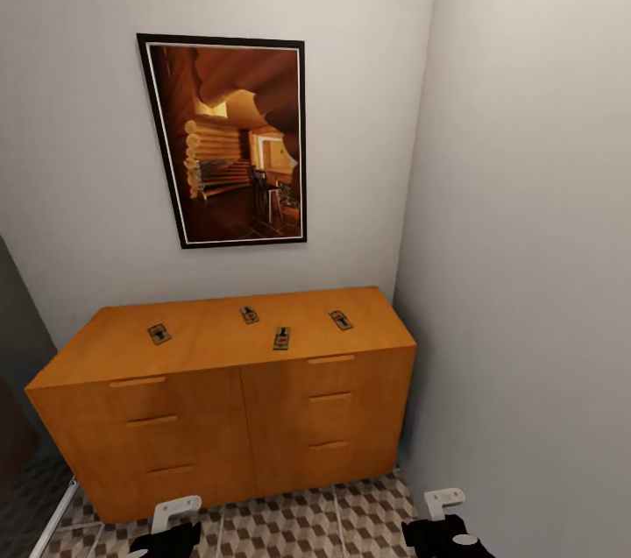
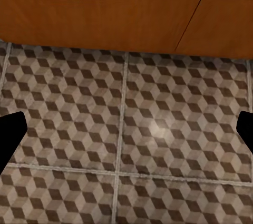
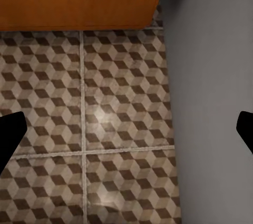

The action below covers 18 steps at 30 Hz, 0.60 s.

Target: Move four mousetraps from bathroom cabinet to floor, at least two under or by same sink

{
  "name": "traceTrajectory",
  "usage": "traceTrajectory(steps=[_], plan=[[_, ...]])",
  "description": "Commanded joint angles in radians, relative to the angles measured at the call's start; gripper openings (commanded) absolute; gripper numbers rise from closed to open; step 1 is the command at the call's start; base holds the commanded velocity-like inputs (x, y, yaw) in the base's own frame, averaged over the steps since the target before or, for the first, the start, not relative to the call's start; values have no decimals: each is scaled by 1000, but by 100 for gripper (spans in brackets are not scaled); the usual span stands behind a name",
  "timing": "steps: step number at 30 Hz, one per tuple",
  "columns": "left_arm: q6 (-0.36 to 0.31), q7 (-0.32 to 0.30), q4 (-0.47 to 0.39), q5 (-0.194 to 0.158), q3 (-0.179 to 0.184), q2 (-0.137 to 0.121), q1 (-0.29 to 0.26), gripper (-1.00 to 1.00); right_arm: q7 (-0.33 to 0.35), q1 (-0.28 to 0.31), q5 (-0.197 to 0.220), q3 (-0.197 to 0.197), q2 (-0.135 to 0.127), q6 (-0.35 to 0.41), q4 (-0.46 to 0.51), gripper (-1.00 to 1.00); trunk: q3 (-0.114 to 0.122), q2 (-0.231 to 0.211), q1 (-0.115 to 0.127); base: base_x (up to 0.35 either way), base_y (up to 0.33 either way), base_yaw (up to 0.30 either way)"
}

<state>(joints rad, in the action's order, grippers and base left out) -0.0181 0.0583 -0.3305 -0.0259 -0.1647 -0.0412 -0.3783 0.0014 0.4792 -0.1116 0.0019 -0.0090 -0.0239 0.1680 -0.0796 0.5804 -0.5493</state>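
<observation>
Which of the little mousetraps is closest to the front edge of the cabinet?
The mousetrap second from the right. It sits nearest the front edge of the cabinet; the other three lie farther back on the top.

Plain pale walls meet in a corner; a framed picture (wooden interior) hangs there.

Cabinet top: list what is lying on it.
Four mousetraps lie apart on the cabinet top. The drawers are shut, hiding their insides.
</observation>
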Motion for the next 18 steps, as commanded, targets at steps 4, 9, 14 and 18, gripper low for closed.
traceTrajectory(steps=[4,9,14,18], plan=[[-2,1,-1,-2,-1,0,-1,100,0,1,-10,0,0,-3,-1,100,-2,2,0,1,0,0],[-2,1,-1,-2,-1,0,-1,100,0,1,-10,0,0,-4,-1,100,-2,2,0,0,0,0],[-2,1,-1,-2,0,1,-1,100,0,1,-14,3,0,-4,-1,100,-2,2,0,0,0,0],[-2,1,-1,-2,0,1,-1,100,0,1,-15,4,0,-4,-1,100,-2,2,0,0,0,0]])
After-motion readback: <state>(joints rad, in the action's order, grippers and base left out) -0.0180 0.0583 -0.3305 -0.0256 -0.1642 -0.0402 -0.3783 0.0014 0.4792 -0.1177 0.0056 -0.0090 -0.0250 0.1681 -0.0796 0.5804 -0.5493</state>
